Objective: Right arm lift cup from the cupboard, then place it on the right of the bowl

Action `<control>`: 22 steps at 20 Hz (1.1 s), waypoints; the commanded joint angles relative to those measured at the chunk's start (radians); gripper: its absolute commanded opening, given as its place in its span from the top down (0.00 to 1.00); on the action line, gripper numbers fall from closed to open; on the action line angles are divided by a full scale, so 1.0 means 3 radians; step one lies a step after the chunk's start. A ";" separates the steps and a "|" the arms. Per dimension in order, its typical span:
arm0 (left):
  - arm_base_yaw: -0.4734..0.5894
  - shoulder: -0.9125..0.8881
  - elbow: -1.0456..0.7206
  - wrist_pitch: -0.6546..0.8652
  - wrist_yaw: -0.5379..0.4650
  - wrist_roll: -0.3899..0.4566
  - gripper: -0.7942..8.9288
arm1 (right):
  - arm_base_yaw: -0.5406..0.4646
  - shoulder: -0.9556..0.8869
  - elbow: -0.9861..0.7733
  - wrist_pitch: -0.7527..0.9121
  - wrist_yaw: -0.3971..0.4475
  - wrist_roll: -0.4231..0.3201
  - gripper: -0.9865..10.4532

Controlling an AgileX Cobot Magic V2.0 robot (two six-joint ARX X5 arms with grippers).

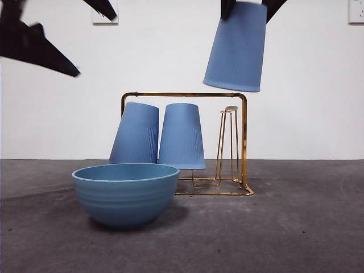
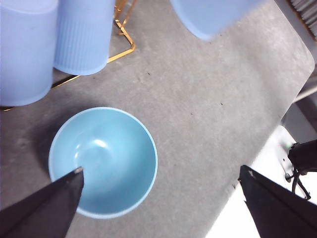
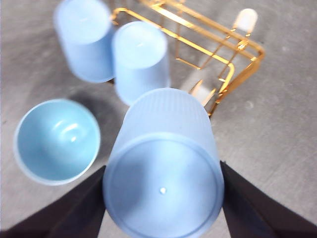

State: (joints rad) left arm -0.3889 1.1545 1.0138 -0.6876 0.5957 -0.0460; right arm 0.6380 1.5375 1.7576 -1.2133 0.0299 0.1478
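High above the right end of the gold wire cupboard hangs the cup, a ribbed periwinkle tumbler, mouth down and slightly tilted, clear of the frame. My right gripper is shut on its base; in the right wrist view the cup fills the space between the jaws of the right gripper. The teal bowl sits on the table in front of the cupboard's left part. My left gripper hovers open at the upper left, over the bowl.
Two more blue cups stand mouth down on the cupboard's prongs. A bare prong stands at its right end. The grey table's edge shows in the left wrist view. A white wall is behind.
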 commanded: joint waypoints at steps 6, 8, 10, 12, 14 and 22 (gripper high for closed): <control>-0.0004 0.0682 0.0025 0.0453 0.0591 -0.0144 0.40 | 0.0060 -0.1125 -0.1536 0.0882 -0.0079 0.0046 0.73; 0.0000 0.0867 0.0025 0.0613 0.0844 -0.0247 0.40 | 0.0014 -0.1472 -0.2017 0.1298 -0.0303 0.0113 0.73; 0.0025 0.1044 0.0027 0.0713 0.1067 -0.0331 0.40 | -0.0062 -0.1760 -0.2472 0.1778 -0.0619 0.0261 0.73; 0.0078 0.1190 0.0027 0.0771 0.1353 -0.0393 0.40 | -0.0197 -0.1961 -0.2883 0.2255 -0.0999 0.0371 0.73; 0.0153 0.1305 0.0027 0.0895 0.1607 -0.0523 0.40 | -0.0375 -0.2042 -0.3221 0.2688 -0.1411 0.0502 0.73; 0.0270 0.1481 0.0027 0.1205 0.1858 -0.0843 0.41 | -0.0900 -0.1818 -0.3862 0.3843 -0.2435 0.0879 0.73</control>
State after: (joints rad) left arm -0.3038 1.5803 1.0138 -0.3424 1.1423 -0.2794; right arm 0.3695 0.9764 0.5941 -0.1059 -0.6704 0.3679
